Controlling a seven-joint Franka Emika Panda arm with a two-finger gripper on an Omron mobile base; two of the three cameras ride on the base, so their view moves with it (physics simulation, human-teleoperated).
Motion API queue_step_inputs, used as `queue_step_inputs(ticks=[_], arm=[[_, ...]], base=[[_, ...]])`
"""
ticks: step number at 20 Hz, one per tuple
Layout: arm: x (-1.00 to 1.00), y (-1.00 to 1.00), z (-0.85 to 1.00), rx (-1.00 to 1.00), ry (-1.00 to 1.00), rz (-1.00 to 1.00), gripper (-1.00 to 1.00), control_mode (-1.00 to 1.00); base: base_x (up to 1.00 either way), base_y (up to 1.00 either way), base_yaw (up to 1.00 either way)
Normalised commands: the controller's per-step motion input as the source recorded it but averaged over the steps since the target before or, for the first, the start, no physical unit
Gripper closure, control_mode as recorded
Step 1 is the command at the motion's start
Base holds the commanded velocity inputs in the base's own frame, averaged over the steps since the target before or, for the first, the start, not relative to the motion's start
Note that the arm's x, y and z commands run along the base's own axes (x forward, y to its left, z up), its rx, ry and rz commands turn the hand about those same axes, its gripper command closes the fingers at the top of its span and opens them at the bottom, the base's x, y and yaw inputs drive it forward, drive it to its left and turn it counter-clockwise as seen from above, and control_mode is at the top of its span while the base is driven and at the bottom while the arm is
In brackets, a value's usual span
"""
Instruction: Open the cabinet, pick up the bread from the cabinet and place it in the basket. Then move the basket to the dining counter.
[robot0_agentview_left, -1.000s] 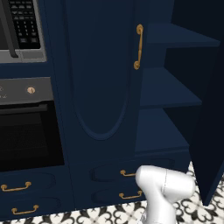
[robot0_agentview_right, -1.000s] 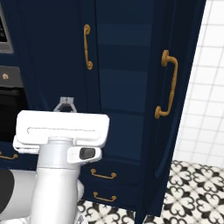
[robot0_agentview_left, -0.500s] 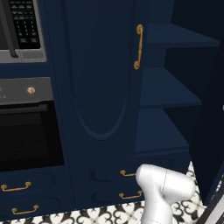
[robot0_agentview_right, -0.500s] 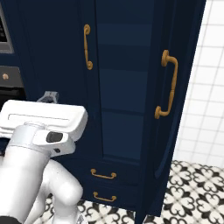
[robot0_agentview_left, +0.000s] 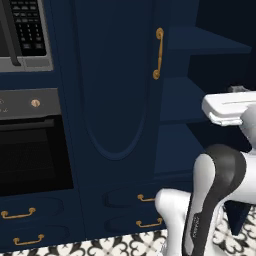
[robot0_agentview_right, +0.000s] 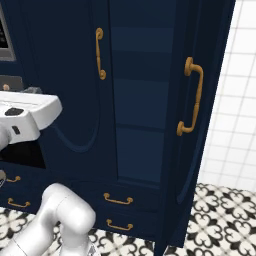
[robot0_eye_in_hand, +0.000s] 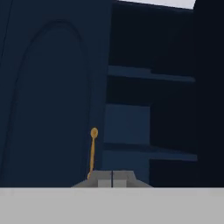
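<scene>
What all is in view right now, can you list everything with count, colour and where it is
cabinet: one, dark navy, centre; left door shut, right door swung open, navy shelves bare where visible
door handles: two, brass, long and curved, one on each door
drawers: two under the cabinet, navy, short brass pulls
oven: one, black with a grey panel, left of the cabinet
microwave: one, black and grey, above the oven
wall: white tiles, right of the cabinet
floor: black and white patterned tiles
arm: one, white with dark joints, low in front of the cabinet
gripper: one, shut, empty, facing the open shelves
</scene>
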Motion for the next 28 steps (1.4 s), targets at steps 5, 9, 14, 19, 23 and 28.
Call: queue_step_inputs(ticks=[5, 9, 14, 19, 23, 28], arm=[[0.82, 1.0, -0.48, 0.0, 0.15, -0.16, 1.0, -1.0], [0.93, 0.49, -0.45, -0.11, 0.14, -0.52, 1.0, -1.0], [0.96, -0.18, -0.22, -0.27, 0.37, -0.59, 1.0, -1.0], [0.77, -0.92, -0.15, -0.25, 0.43, -0.5, 1.0, -1.0], [0.69, -1.0, -0.32, -0.21, 0.44, -0.44, 1.0, -1.0], [0.64, -1.0, -0.41, -0.17, 0.37, -0.43, 1.0, -1.0]], base=[[0.0, 0.0, 0.0], [0.0, 0.0, 0.0], [0.0, 0.0, 0.0], [0.0, 0.0, 0.0], [0.0, 0.0, 0.0], [0.0, 0.0, 0.0]])
